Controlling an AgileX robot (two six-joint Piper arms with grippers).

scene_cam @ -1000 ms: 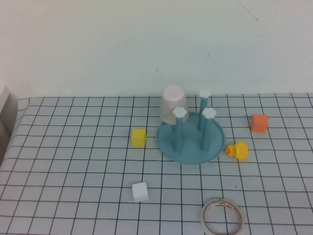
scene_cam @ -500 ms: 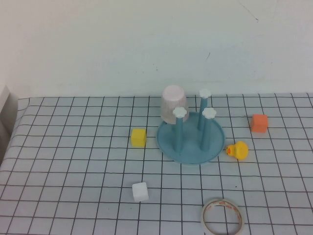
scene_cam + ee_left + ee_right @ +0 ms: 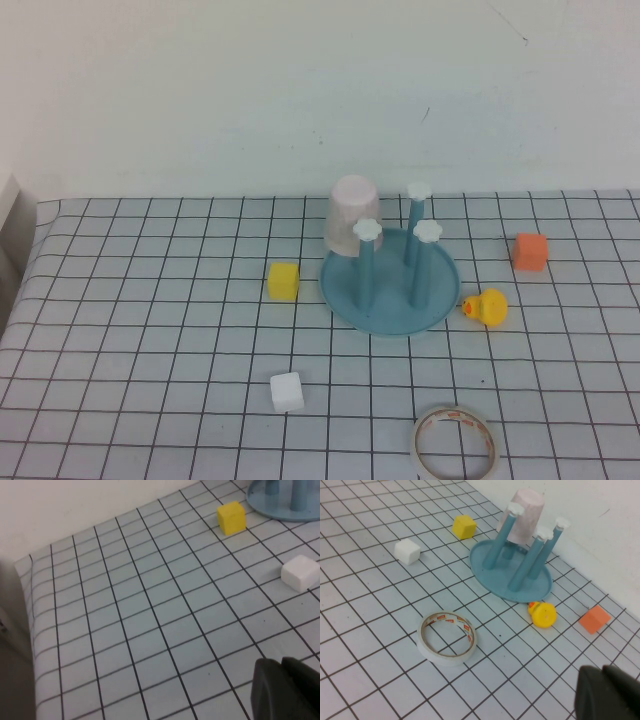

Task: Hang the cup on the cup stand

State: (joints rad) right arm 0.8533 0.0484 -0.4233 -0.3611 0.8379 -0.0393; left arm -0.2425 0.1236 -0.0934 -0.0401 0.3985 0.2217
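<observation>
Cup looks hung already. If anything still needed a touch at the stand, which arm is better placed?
Right, marginally. The cup sits upside down on the cup stand. The right gripper, shut, has cup and stand in full view; the left gripper, shut, sees only the stand's edge. Only the right is parked; the left is still moving.

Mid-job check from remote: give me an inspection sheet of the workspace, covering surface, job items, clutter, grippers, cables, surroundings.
Surface: grid-patterned tabletop, flat, no spills seen.
Job's things: pink cup sits upside down over the rear-left peg of the blue cup stand; three other pegs bare.
Clutter: yellow block left of the stand; white block nearer the robot; orange block and yellow duck on the right; tape ring at the near edge.
Grippers: left gripper shut, empty, over bare table on the left; right gripper shut, empty, pulled back near the right side.
Cables: nothing seen.
Surroundings: plain white wall behind.
</observation>
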